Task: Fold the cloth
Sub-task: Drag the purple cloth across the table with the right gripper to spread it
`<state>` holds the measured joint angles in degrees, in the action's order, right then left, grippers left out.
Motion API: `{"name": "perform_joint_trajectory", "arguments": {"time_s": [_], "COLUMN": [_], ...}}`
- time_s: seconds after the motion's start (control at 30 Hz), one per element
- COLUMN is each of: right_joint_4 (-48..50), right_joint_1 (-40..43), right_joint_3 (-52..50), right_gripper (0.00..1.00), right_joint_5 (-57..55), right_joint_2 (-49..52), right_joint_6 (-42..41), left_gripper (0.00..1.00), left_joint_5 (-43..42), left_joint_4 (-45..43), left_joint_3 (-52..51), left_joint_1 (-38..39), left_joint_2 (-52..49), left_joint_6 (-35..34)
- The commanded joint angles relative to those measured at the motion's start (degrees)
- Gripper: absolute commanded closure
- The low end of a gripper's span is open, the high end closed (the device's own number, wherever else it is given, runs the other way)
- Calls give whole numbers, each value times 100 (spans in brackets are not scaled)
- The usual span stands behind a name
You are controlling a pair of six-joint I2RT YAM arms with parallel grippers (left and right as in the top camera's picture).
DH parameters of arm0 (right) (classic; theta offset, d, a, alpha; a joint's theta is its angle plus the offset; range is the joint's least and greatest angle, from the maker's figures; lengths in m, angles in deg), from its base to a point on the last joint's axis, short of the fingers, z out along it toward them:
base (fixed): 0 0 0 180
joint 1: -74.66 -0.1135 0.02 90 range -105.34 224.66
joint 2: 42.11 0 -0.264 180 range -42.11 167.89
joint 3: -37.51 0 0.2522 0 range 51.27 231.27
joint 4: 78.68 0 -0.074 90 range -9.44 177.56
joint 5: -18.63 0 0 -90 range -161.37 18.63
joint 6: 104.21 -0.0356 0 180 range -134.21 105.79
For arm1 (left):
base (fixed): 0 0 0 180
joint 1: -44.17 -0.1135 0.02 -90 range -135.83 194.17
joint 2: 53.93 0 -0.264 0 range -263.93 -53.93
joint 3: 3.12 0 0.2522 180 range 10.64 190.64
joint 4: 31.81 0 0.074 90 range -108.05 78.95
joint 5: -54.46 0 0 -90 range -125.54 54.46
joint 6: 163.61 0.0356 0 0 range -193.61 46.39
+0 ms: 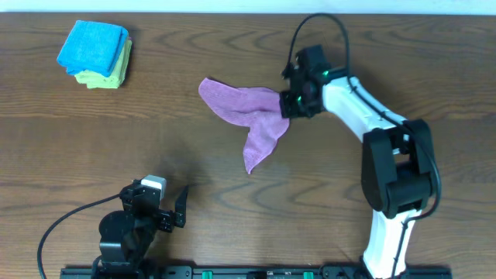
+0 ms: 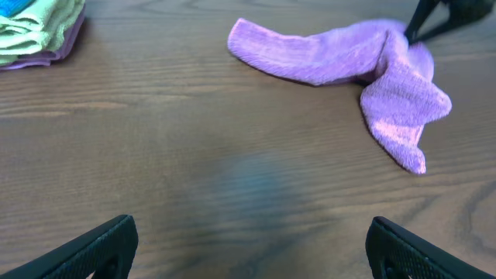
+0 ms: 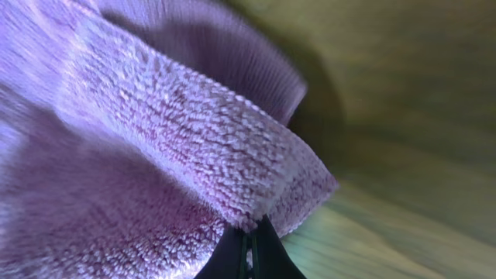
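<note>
The purple cloth [image 1: 249, 116] lies bunched on the wooden table, one end stretched to the left and one lobe hanging toward the front. It also shows in the left wrist view [image 2: 364, 70] and covers the left and middle of the right wrist view [image 3: 155, 139]. My right gripper [image 1: 288, 105] is shut on the cloth's right edge, its fingertips [image 3: 248, 240] pinched on the hem and lifting it a little. My left gripper [image 1: 169, 208] is open and empty near the table's front edge, well short of the cloth; its fingers frame bare wood in the left wrist view [image 2: 248, 252]. No white tag shows.
A bright blue folded cloth [image 1: 93, 45] sits on a yellow-green folded cloth [image 1: 108, 76] at the back left. They also show at the top left of the left wrist view [image 2: 35, 31]. The right arm [image 1: 387, 155] spans the table's right side.
</note>
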<state>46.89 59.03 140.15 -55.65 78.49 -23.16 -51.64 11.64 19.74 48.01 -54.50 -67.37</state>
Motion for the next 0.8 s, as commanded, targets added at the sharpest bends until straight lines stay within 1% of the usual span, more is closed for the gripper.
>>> {"name": "perform_joint_trajectory", "arguments": {"time_s": [0.0, 0.17, 0.23, 0.3, 0.33, 0.43, 0.57, 0.63, 0.67, 0.7, 0.73, 0.77], "right_joint_4": [-365, -1499, -1862, -2166, -2284, -2389, -2389, -2601, -2782, -2896, -2968, -2994], "right_joint_1": [236, 505, 551, 522, 474, 133, -752, -1300, -1622, -1860, -2063, -2240], "right_joint_3": [656, 1823, 2284, 2721, 2911, 3257, 3281, 3281, 3281, 3281, 3281, 3281], "right_gripper": [99, 99, 99, 99, 99, 99, 98, 98, 88, 59, 33, 19], "right_joint_5": [-452, -1714, -1871, -1753, -1613, -691, 857, 1283, 1250, 1080, 710, 125], "right_joint_2": [-289, -413, -426, -437, -439, -448, -411, -380, -380, -380, -380, -380], "right_joint_6": [-83, -87, -87, -90, -90, -83, 0, 256, 494, 708, 841, 835], "left_gripper": [5, 5, 5, 4, 5, 5, 5, 4, 5, 5, 5, 5], "left_joint_5": [2, 2, 2, 2, 2, 2, 2, 2, 2, 2, 2, 2], "left_joint_4": [4, 4, 4, 4, 4, 4, 4, 4, 4, 4, 4, 4], "left_joint_3": [-85, -85, -85, -85, -85, -85, -85, -85, -85, -85, -85, -85], "left_joint_1": [-31, -31, -31, -31, -31, -31, -31, -31, -31, -31, -31, -31], "left_joint_2": [37, 37, 37, 37, 37, 37, 37, 37, 37, 37, 37, 37], "left_joint_6": [-2, -2, -2, -2, -2, -2, -2, -2, -2, -2, -2, -2]}}
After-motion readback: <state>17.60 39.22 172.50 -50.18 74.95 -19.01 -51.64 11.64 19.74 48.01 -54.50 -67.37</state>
